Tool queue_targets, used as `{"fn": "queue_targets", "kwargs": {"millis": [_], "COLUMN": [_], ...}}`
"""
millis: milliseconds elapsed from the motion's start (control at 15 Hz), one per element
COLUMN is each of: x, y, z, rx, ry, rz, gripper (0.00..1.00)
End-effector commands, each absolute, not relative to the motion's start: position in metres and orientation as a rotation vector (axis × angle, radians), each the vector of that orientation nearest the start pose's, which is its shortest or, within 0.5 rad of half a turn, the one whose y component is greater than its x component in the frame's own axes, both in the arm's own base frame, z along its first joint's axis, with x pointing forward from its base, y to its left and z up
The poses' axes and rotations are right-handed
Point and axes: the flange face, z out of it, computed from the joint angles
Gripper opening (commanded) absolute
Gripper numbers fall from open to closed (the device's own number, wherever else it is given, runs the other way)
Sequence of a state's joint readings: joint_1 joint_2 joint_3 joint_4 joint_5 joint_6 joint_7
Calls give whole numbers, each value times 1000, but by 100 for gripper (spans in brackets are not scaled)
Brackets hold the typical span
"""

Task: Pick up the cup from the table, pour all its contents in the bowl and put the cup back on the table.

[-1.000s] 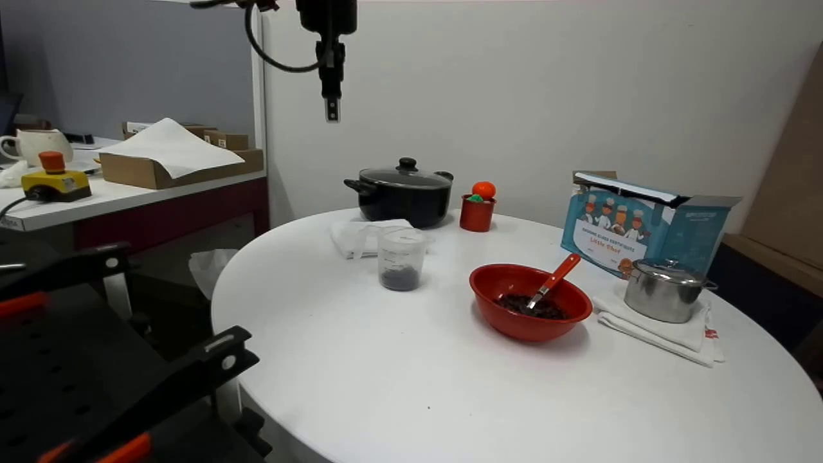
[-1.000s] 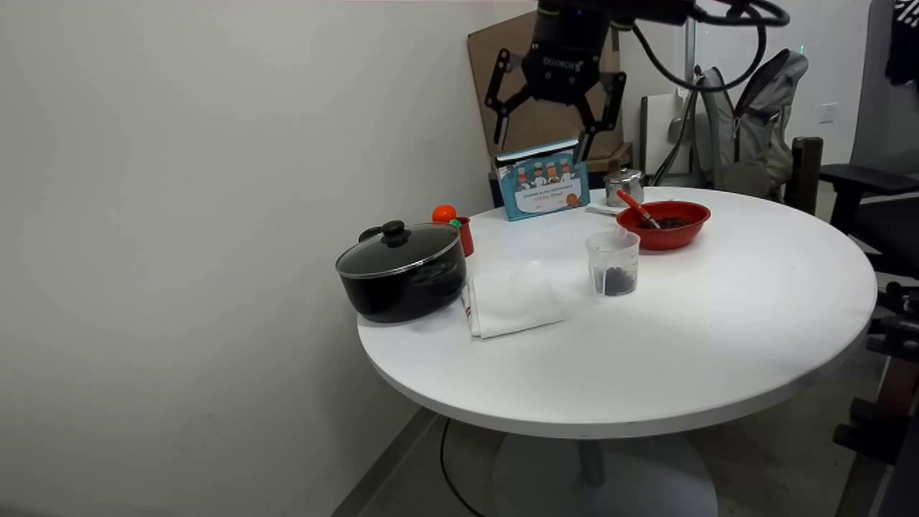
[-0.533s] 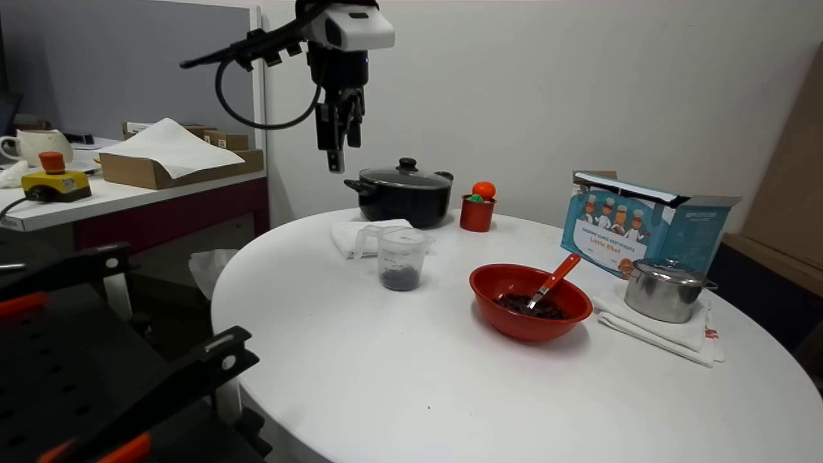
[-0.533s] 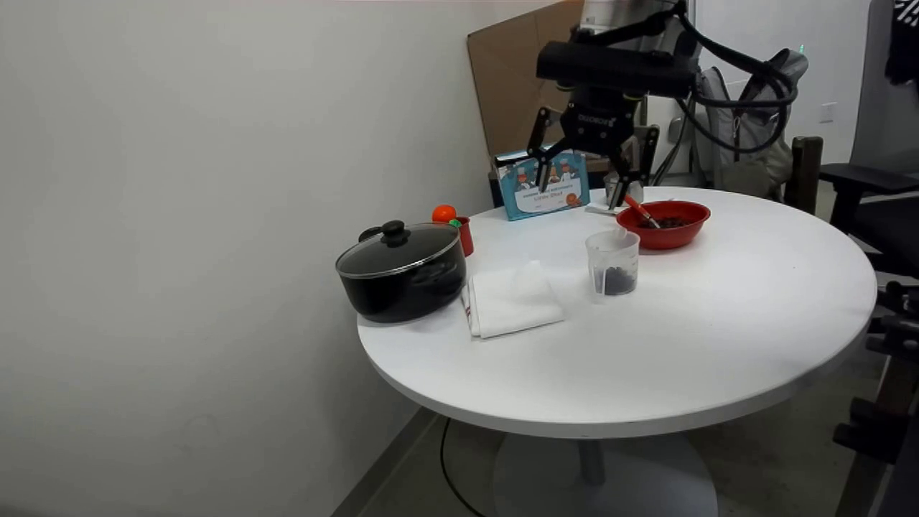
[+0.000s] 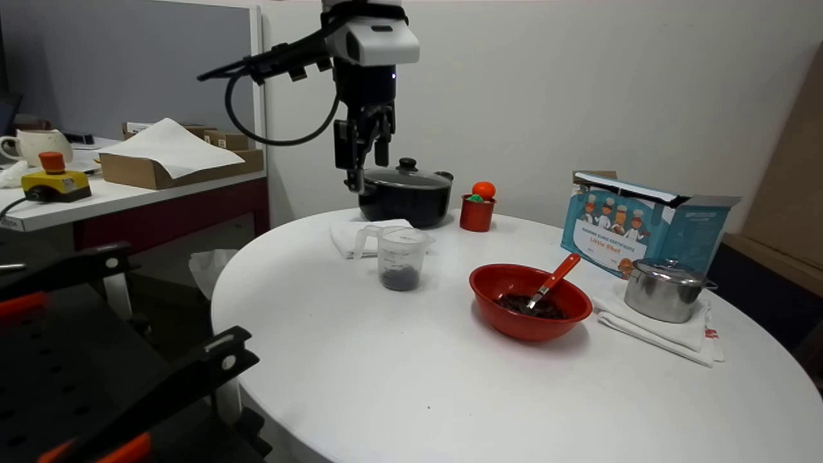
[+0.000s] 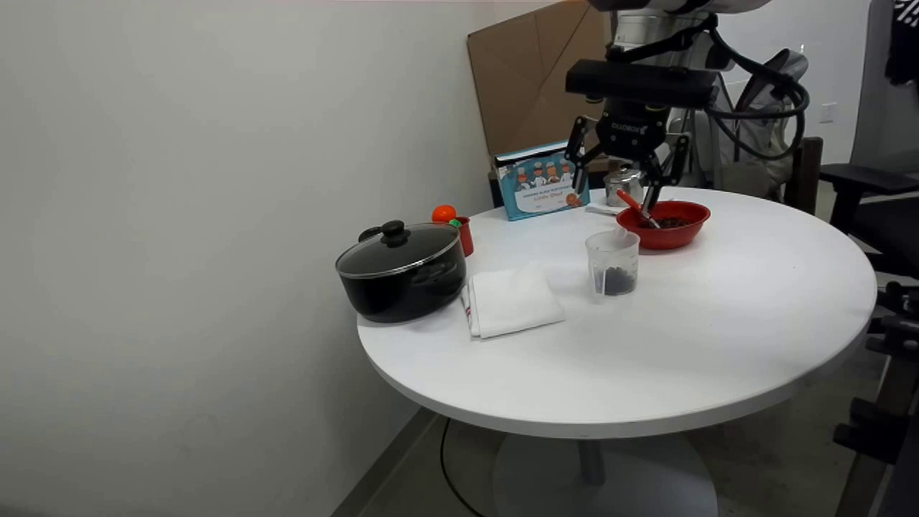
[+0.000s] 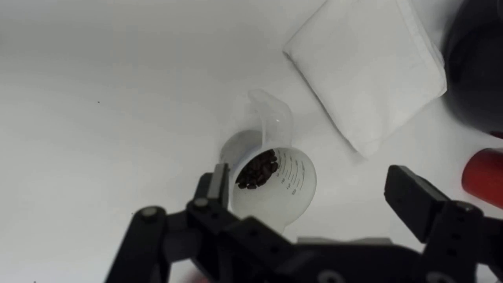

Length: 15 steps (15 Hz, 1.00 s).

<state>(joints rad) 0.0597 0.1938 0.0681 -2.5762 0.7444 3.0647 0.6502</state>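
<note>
The pincer (image 6: 614,194) is spread wide above the counter (image 5: 386,373), where the clear cup (image 5: 401,256) stands with dark beans (image 7: 257,169) inside.

I took it for a robotics lab: a robot arm (image 5: 386,45) hung above the round white worktop (image 5: 360,373), a red-and-yellow stop button (image 5: 56,182) sat before a grey partition (image 5: 128,71), and a black office chair (image 6: 865,179) stood nearby. The black pot (image 5: 405,202) lent a kitchen touch.
</note>
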Motion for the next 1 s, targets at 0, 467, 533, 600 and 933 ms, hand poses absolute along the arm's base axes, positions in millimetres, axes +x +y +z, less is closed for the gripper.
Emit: {"fn": "queue_targets", "kwargs": {"millis": [0, 467, 533, 600, 933], "x": [473, 495, 497, 499, 500], "y": [1, 15, 17, 19, 27], "z": [213, 173, 165, 158, 125], "rx": [-2282, -2310, -2315, -2319, -2332], "ry": [1714, 1702, 1702, 1703, 1709], "rz": [-283, -187, -172, -154, -77], "gripper": [100, 100, 100, 100, 100]}}
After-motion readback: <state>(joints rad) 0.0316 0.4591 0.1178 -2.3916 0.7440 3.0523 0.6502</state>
